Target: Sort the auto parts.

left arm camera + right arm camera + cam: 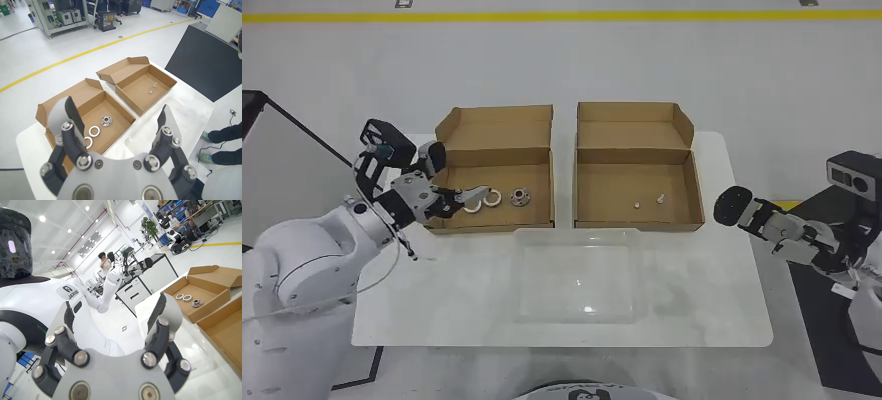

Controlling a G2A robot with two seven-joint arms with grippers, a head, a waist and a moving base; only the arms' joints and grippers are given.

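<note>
2 rings [490, 197] and 1 flange [520, 196] lie together in the left box [532, 178]. The left claw [450, 202] hangs at that box's left wall, jaws apart, holding nothing. On the tabletop [442, 300] in front of the boxes, the clear tray [577, 285] seems to hold nothing more to sort. 2 small bolts [660, 199] sit in the right box [627, 175]. Past the tabletop's right edge, the right claw [114, 305] is spread wide and empty. By kind the parts look separated, so sorting seems done or nearly so
</note>
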